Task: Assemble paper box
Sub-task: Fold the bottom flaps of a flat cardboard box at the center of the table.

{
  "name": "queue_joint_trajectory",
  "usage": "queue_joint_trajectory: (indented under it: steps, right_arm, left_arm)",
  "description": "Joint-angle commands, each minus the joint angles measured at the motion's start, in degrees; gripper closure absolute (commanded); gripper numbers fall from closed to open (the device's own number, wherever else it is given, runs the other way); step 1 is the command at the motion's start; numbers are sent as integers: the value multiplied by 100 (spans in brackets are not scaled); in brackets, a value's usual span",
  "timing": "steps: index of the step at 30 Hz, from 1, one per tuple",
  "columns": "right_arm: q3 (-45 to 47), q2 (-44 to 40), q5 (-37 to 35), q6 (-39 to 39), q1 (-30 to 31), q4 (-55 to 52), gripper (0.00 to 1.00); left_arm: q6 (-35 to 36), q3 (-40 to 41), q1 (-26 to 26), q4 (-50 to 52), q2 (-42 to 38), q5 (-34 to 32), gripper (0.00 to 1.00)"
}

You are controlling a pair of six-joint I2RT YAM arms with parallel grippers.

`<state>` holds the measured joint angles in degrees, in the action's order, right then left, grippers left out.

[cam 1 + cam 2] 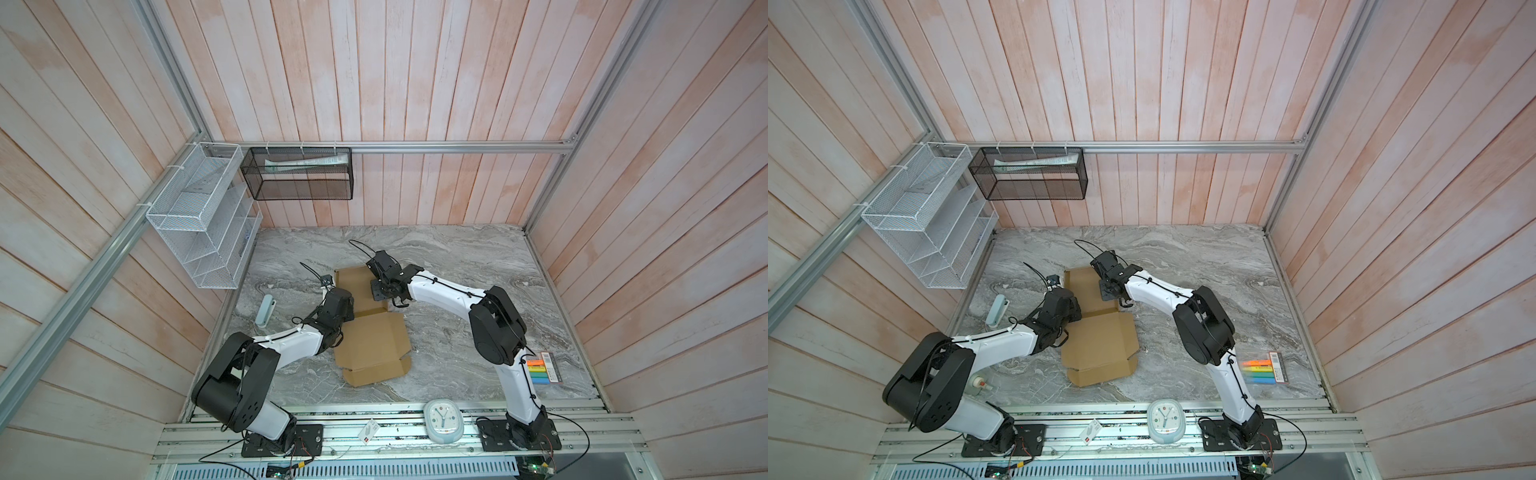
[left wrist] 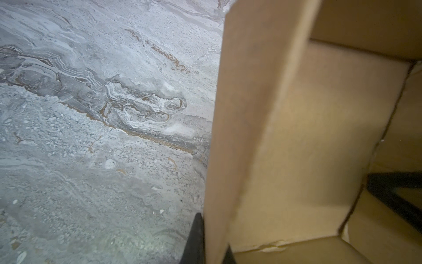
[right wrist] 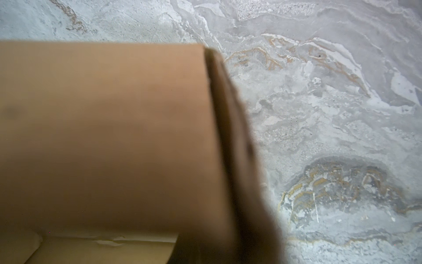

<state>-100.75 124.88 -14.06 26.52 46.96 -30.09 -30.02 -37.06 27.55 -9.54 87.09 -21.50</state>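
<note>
The box (image 1: 372, 345) sits in the middle of the table (image 1: 457, 266), between the two arms. Its near half is the lid panel, lying flat and open with small flaps along its near edge. Its far half is the tray, and both arms reach down to that part. The left gripper (image 2: 211, 246) is clamped on the tray's left wall. In the left wrist view the cardboard stands upright between the dark fingers (image 2: 194, 240), one outside over the marble and one inside the tray (only their tips show). Past that wall the tray floor and a raised far wall are visible. The right gripper (image 1: 385, 286) hangs over the tray's right side. Its wrist view is mostly a blurred brown panel with the table beside it, and no finger shows clearly. Its jaws are together, but I cannot tell whether they hold the cardboard. A clock (image 1: 444, 419) rests on the near rail. Coloured markers (image 1: 540, 370) lie at the near right, well apart from the box.
</note>
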Motion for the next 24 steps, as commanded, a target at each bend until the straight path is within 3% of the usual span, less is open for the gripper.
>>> queue_joint_trajectory:
  steps: [1, 7, 16, 24]
  right_arm:
    - [-150, 279, -601, -153, -17, -614, 90]
    - [-415, 452, -1186, -268, 94, -1065, 89]
    - [-96, 256, -879, -304, 88, -799, 78]
    - [208, 182, -752, -244, 85, -670, 77]
  left_arm:
    - [-96, 11, -12, -33, -198, -166, 100]
    - [-118, 2, -26, -56, -162, -204, 100]
    - [-197, -43, -22, -10, -100, -276, 100]
    - [-191, -9, -30, 4, -122, -276, 100]
